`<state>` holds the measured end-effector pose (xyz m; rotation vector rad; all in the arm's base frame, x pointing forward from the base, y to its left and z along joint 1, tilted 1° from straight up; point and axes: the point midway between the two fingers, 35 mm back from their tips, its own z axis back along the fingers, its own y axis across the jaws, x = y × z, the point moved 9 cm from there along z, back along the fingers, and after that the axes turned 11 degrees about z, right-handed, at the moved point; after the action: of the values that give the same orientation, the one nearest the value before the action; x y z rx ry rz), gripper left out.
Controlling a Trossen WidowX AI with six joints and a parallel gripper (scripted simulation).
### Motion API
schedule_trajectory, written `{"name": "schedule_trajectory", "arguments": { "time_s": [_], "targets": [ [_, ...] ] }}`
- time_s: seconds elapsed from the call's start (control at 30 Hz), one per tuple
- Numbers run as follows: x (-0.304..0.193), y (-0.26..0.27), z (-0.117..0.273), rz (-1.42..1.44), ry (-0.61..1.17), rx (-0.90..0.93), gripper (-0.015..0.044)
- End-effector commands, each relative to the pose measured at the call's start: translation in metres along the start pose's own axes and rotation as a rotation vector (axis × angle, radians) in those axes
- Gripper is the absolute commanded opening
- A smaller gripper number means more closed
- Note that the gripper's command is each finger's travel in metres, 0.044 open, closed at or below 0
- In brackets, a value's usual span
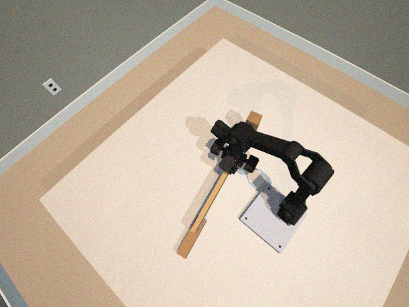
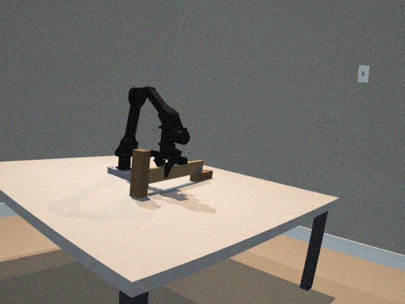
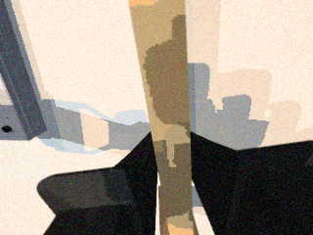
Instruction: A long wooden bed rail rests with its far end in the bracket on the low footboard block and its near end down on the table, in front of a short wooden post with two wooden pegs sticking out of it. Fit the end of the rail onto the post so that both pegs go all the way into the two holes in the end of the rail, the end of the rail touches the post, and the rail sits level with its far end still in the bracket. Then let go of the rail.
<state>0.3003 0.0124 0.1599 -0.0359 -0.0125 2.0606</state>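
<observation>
The long wooden rail (image 1: 210,202) (image 2: 188,170) (image 3: 167,93) is held off the table and looks about level. Its far end sits at the bracket on the low footboard block (image 1: 186,247) (image 2: 207,175). My gripper (image 1: 228,166) (image 2: 167,173) (image 3: 165,132) points down and is shut on the rail, one finger on each side, closer to the post end. The wooden post (image 1: 254,117) (image 2: 140,173) stands upright at the rail's near end. In the exterior view the post covers that end, and in the top view the arm covers it. The pegs and holes are hidden, and I cannot tell whether rail and post touch.
The arm's pale base plate (image 1: 264,219) (image 2: 118,172) lies to one side of the rail; its edge also shows at the left of the wrist view. The arm arches from the plate over to the rail. Shadows fall on the table (image 1: 131,171) (image 2: 202,235) beside the rail.
</observation>
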Motion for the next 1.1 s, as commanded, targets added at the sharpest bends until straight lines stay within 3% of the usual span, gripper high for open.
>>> {"name": "schedule_trajectory", "arguments": {
  "time_s": [0.0,1.07],
  "targets": [
    [-0.0024,-0.0006,0.0015,0.003,0.002,-0.006,0.0000],
    [-0.0121,0.0012,0.0018,0.003,0.003,-0.006,0.0000]
  ]
}}
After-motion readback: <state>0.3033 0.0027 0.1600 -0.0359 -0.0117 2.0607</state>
